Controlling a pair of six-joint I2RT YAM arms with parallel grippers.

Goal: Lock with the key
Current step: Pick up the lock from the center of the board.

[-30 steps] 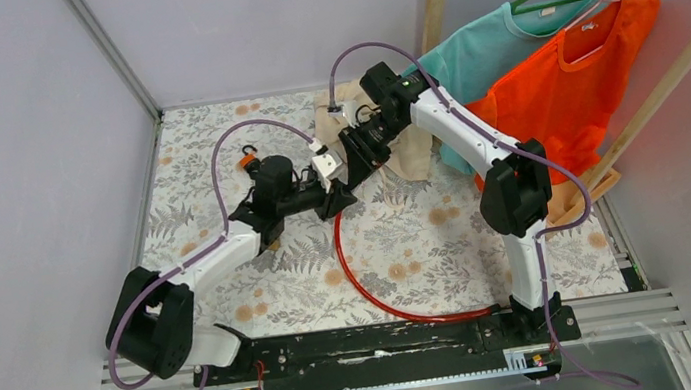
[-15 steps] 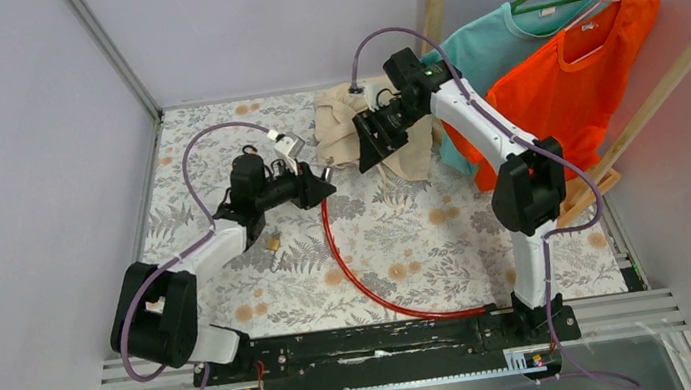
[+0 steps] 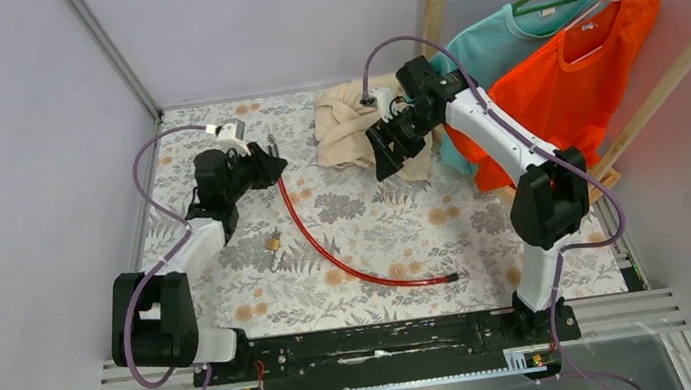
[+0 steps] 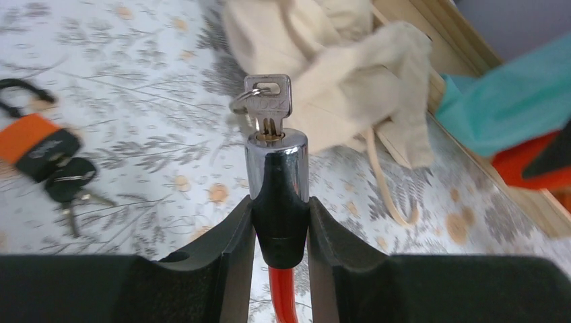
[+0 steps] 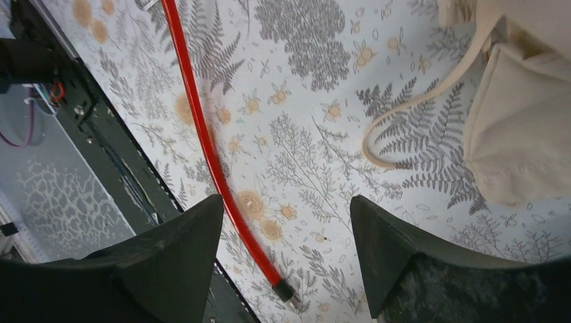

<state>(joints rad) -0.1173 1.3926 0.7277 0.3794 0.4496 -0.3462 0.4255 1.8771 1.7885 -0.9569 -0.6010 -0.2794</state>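
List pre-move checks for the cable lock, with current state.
1. Hold: the left gripper is shut on the lock cylinder: ok.
2. Seating: the key sits in the cylinder: ok.
3. Free hand: the right gripper is open and empty: ok.
4. Closure: the cable end is not in the cylinder; it lies loose on the table: not ok.
5. Whether the key is turned: cannot tell.

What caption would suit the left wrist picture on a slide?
Left gripper clamps the red cable lock by its head, key seated in its cylinder, above the floral table.
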